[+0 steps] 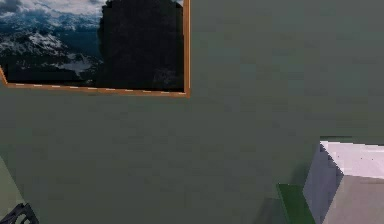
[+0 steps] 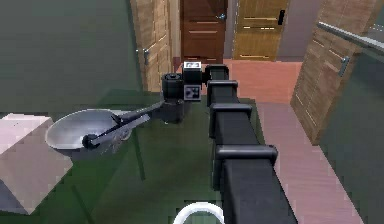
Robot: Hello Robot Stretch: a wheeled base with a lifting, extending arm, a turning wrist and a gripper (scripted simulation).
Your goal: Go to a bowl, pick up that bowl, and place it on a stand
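Note:
A grey bowl hangs at the far end of my gripper, clear of the green table below, so the gripper holds the bowl. The thin fingers reach left from the dark gripper body, and the arm rises from the bottom edge. A pale blocky stand sits at the arm side view's left, its upper corner right by the bowl's left rim. Whether bowl and stand touch cannot be told. The same pale block stands at the forward view's lower right.
A green wall close ahead carries a framed mountain picture. Wooden doors stand at the far end. A wooden door and a dark green wall line the arm side view's right, beside a reddish floor strip.

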